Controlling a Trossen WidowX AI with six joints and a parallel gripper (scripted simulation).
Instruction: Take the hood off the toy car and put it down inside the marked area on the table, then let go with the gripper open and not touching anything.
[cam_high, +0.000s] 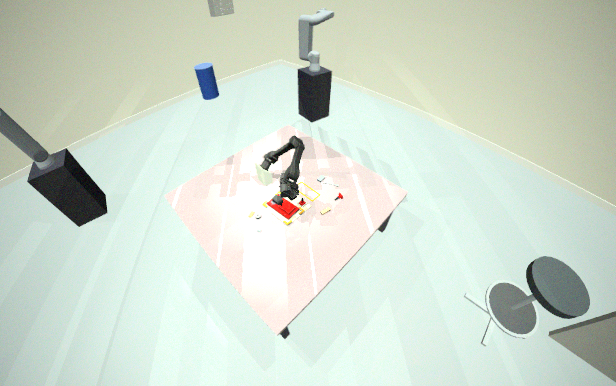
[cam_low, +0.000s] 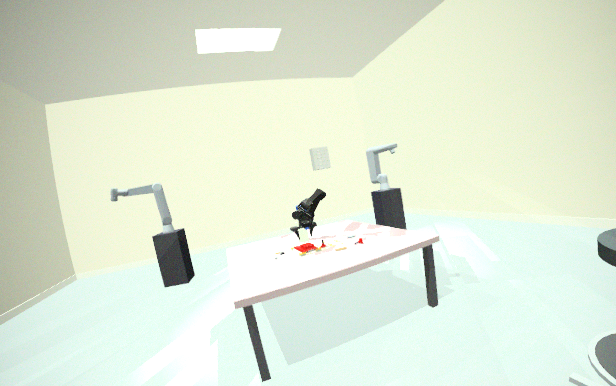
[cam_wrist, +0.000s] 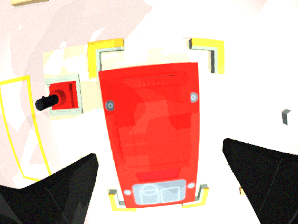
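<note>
The toy car (cam_high: 278, 207) (cam_low: 303, 250) lies flat on the pink table (cam_high: 280, 285) (cam_low: 320, 277). Its red hood (cam_wrist: 149, 119) is on the car, framed by yellow corner pieces. My gripper (cam_wrist: 161, 153) (cam_high: 286, 196) (cam_low: 303, 231) is open and empty. It hangs right above the hood, one dark finger to each side, touching nothing. The marked area is a yellow outline (cam_wrist: 36, 119) (cam_high: 315, 192) on the table just beside the car. A small red part with a black pin (cam_wrist: 60, 96) lies between the car and that outline.
Loose parts lie around the car: a tan block (cam_high: 325, 211), a red piece (cam_high: 339, 196), small white bits (cam_high: 258, 216). Two grey arms on black pedestals (cam_high: 314, 92) (cam_high: 67, 186), a blue cylinder (cam_high: 206, 81) and stools (cam_high: 557, 286) stand on the floor.
</note>
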